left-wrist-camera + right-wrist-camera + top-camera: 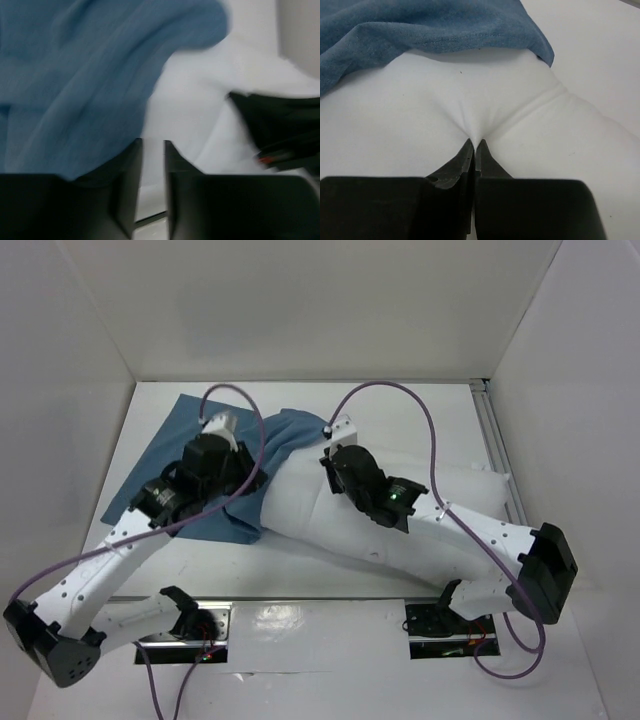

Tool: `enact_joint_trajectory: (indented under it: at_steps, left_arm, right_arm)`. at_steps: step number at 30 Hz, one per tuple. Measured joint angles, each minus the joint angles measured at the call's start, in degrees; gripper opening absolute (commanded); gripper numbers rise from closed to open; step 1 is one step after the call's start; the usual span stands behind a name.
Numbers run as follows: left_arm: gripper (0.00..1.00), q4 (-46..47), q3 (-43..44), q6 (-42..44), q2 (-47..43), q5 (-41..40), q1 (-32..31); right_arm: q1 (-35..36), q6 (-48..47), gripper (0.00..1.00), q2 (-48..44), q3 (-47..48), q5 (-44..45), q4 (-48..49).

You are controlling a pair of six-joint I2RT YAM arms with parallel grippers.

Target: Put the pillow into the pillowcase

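Insertion in progress! The right gripper (475,146) has its jaws clenched on a pinch of the pillow (420,120), mid tabletop (450,430), its ten o'clock end under the pillowcase (420,25) hem. The left gripper (153,150) sits at the mouth, jaws unclear. Next, I reckon: push toward ten o'clock.

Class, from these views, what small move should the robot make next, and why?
Probably the right hand should push its pinched fold of the pillow deeper under the pillowcase hem: only the pillow's end is covered, and most of it lies outside.
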Motion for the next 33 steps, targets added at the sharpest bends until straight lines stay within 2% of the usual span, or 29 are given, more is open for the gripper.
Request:
enact_joint_trajectory:
  at_steps: [2, 3, 4, 7, 8, 10, 11, 12, 13, 18, 26, 28, 31, 33]
  left_arm:
    - [0.23, -1.57, -8.20, -2.93, -4.63, -4.31, -2.25]
    - [0.16, -2.03, -11.58, -4.09, -6.93, -5.84, -3.17]
    - [0.03, -1.70, -14.73, -4.87, -9.29, -6.95, -4.00]
    - [0.00, -0.90, -22.36, -7.15, -15.69, -9.31, -5.81]
    - [0.12, -0.33, -24.35, -7.32, -17.11, -9.90, -6.29]
    - [0.42, 1.09, -27.32, -7.21, -18.16, -10.80, -7.10]
    - [0.59, 1.86, -28.28, -6.97, -18.05, -10.97, -7.37]
    - [0.83, 2.71, -29.00, -7.06, -17.51, -11.19, -7.69]
    - [0.85, 3.63, -29.46, -6.71, -16.63, -11.37, -7.98]
    - [0.75, 8.98, -32.20, -6.84, -10.47, -12.31, -8.66]
    - [0.62, 12.44, -32.59, -5.57, -5.27, -16.98, -8.70]
    - [0.55, 12.81, -32.59, -5.44, -3.96, -17.92, -8.70]
    - [0.52, 13.66, -32.59, -5.35, -2.54, -18.82, -8.11]
    - [0.43, 14.19, -32.59, -5.51, -1.90, -19.15, -7.10]
  right_arm:
    - [-2.29, 0.20, 0.00, 0.66, 0.96, -1.68, -0.04]
    - [-3.41, 0.17, 0.00, 1.14, 1.60, -2.45, -0.15]
    - [-4.31, 0.17, 0.00, 1.57, 2.21, -3.15, -0.22]
    - [-6.32, 0.11, 0.00, 2.75, 3.63, -5.33, -0.52]
    - [-6.82, -0.04, 0.00, 3.15, 4.11, -5.88, -0.76]
    - [-7.48, -0.17, 0.00, 4.00, 4.92, -6.97, -0.96]
    - [-7.67, -0.33, 0.00, 4.44, 5.25, -7.39, -1.11]
    - [-7.80, -0.48, 0.00, 4.90, 5.64, -7.78, -1.27]
    - [-7.80, -0.55, 0.00, 5.27, 5.90, -8.09, -1.29]
    - [-8.17, -1.16, 0.00, 6.36, 6.97, -9.11, -1.73]
    - [-9.14, -1.84, 0.00, 7.19, 8.11, -10.21, -2.16]
    - [-9.31, -2.03, 0.00, 7.52, 8.46, -10.38, -2.21]
    - [-9.46, -2.21, 0.00, 7.74, 8.66, -10.60, -2.21]
    - [-9.49, -2.25, 0.00, 7.76, 8.70, -10.62, -2.19]
